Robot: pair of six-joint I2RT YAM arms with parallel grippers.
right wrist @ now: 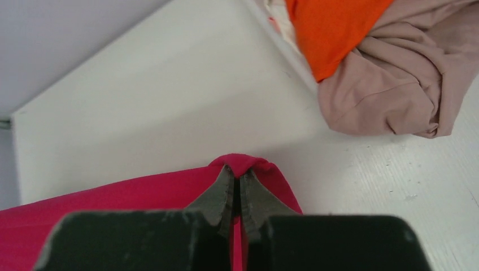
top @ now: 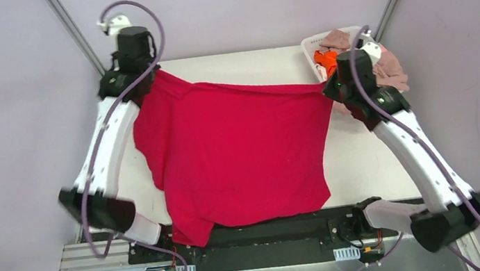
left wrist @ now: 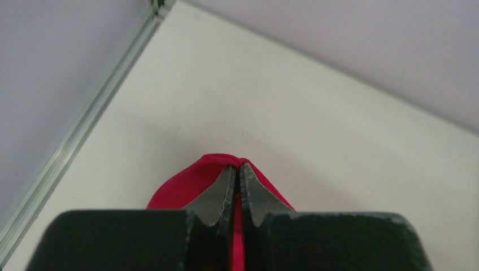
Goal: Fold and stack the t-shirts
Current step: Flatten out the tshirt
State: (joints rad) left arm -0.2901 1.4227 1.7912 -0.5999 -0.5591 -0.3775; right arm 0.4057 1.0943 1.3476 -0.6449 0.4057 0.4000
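Spanning the surface (top: 366, 154) between both arms, the red t-shirt (top: 240, 156) is stretched taut along its far edge, with its near hem and one sleeve draping over the front rim. The left fingers (left wrist: 226, 192) and right fingers (right wrist: 223, 195) are each pinched closed on a small tuck of thin, smooth knit. So slight a hold may slip if the arms pull apart, dropping a corner. An orange t-shirt (right wrist: 333, 34) and a crumpled pink-beige t-shirt (right wrist: 390, 84) spill from the white basket (top: 309, 46) beside the right arm, where a sweep could snag them.
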